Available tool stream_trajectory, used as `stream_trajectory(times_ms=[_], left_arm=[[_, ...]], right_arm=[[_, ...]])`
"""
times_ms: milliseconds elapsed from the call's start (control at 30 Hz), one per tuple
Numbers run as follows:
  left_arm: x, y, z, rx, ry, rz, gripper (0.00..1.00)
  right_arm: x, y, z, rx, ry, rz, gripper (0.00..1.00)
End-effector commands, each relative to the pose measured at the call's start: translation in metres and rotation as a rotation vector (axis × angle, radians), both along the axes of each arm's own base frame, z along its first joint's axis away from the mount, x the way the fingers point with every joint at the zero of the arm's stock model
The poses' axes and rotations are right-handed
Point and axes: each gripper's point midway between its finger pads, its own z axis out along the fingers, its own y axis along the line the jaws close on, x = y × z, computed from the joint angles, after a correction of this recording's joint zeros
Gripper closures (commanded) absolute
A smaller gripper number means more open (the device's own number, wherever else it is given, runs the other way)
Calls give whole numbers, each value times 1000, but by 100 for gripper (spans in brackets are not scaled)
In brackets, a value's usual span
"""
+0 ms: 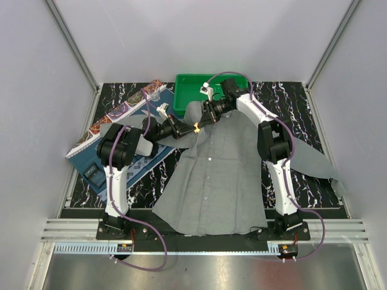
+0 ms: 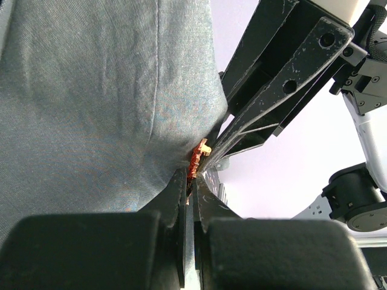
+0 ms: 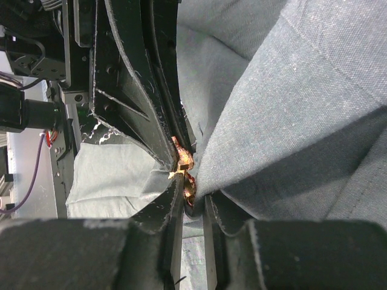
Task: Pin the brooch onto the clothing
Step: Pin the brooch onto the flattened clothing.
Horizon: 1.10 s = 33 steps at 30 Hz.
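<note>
- Left gripper (image 2: 188,181): nearest the left wrist lens. Its jaws are drawn almost together and pinch the brooch (image 2: 196,159) at their very tips, hard against a fold of the clothing (image 2: 91,109).
- Right gripper (image 3: 191,200): its jaws are narrow and meet the left gripper tip to tip. An orange part of the brooch shows between its fingers, so it appears to grip the ornament too, with grey cloth bunched alongside.
- Brooch: held clear of the table (image 1: 302,103) between the two grippers, at a lifted edge of the upper shirt front, just in front of the green tray (image 1: 184,84).
- Clothing: the remainder lies spread flat, hem toward the arm bases.
- Step in hand (judged): fastening the brooch through the raised fold. Whether the pin has pierced the cloth cannot be told.
- Next move (judged): one gripper should brace while the other makes a small, steady push along the pin. The fold must be kept taut. Neither gripper should release before the fastening holds, as a slip would drop the tiny ornament.
</note>
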Motion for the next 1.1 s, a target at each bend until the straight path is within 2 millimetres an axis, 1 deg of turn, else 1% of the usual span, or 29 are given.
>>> stream_trajectory(times_ms=[0, 300, 433, 500, 533, 567, 667, 833, 1067], left_arm=[[-9, 8, 80, -136, -415, 9, 100], [-6, 10, 78, -141, -395, 18, 100], [-5, 11, 76, -140, -387, 24, 100], [-3, 12, 74, -143, -371, 32, 100], [-2, 13, 75, -143, -375, 35, 100], [-2, 13, 74, -143, -371, 35, 100], [-2, 14, 73, -144, -367, 33, 100], [-1, 15, 73, -146, -362, 35, 100], [-1, 13, 75, -151, -374, 20, 100]], right_arm=[[19, -7, 23, -2, -121, -32, 78], [22, -9, 23, -2, -121, -39, 78], [23, -9, 26, -2, -130, -43, 78], [23, -10, 26, 1, -129, -44, 75], [22, -9, 27, 12, -125, -37, 70], [21, -9, 28, 15, -128, -35, 69], [21, -9, 27, 14, -128, -37, 70], [25, -11, 24, -6, -135, -53, 75], [23, -8, 22, 0, -140, -34, 75]])
